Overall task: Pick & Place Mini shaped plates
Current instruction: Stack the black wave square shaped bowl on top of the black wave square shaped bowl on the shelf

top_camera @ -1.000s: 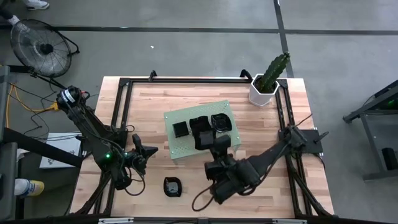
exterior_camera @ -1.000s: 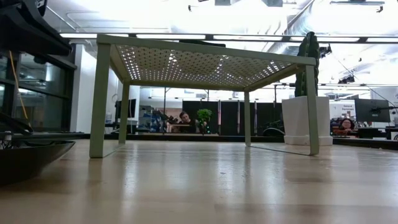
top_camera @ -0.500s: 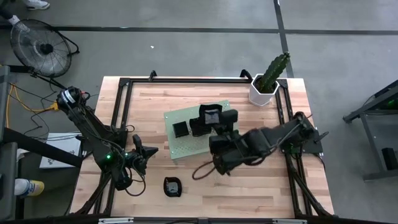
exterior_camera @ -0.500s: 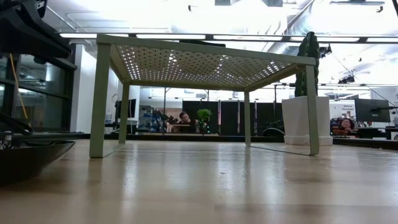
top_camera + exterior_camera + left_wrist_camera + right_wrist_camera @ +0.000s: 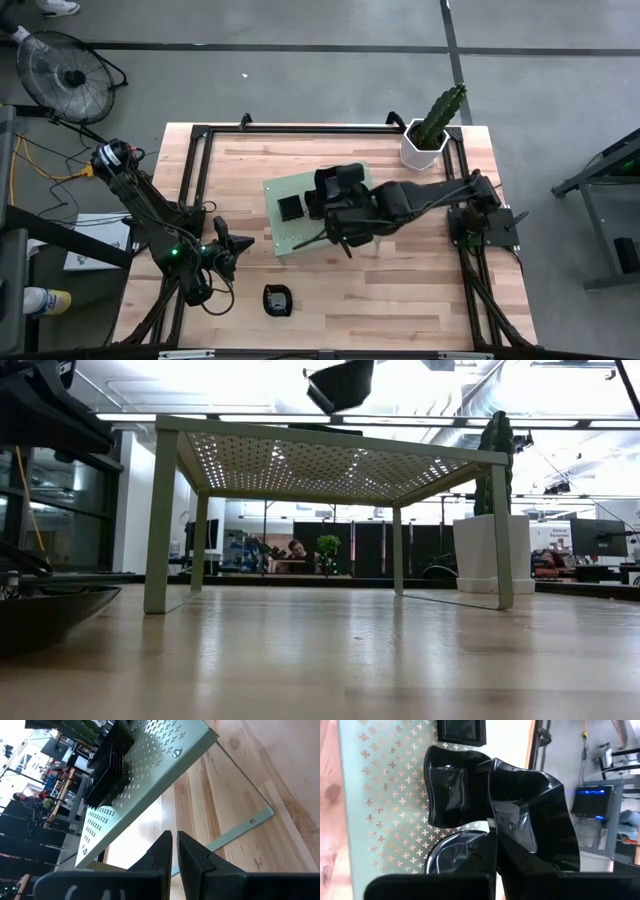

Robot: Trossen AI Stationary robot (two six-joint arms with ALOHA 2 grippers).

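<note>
The green perforated board (image 5: pixel 285 235) stands on legs mid-table. On it sit a square black mini plate (image 5: pixel 290 207) and, in the right wrist view, a petal-edged plate (image 5: pixel 452 790) and a round one (image 5: pixel 447 857). My right gripper (image 5: pixel 345 195) hovers over the board, shut on another black mini plate (image 5: pixel 540 810), which the low view shows above the board (image 5: pixel 340 382). One more plate (image 5: pixel 277 299) lies on the table near the front edge. My left gripper (image 5: pixel 235 245) waits shut and empty at the board's left, near corner. My right gripper pinches the wavy-rimmed plate by its rim (image 5: pixel 506 822) between its two fingers, slanting down from the table's right side. The plate is lifted clear above the board and the plates on it, tilted rather than level.
A white pot with a cactus (image 5: pixel 422 148) stands at the table's far right corner. A black frame (image 5: pixel 300 128) runs along the table's edges. Bare wood lies right of the board and along the near edge.
My right arm has swung from the near side of the table toward the far edge and risen a little, carrying the plate over the board. The plate now shows at the top of the low view, where it did not before.
</note>
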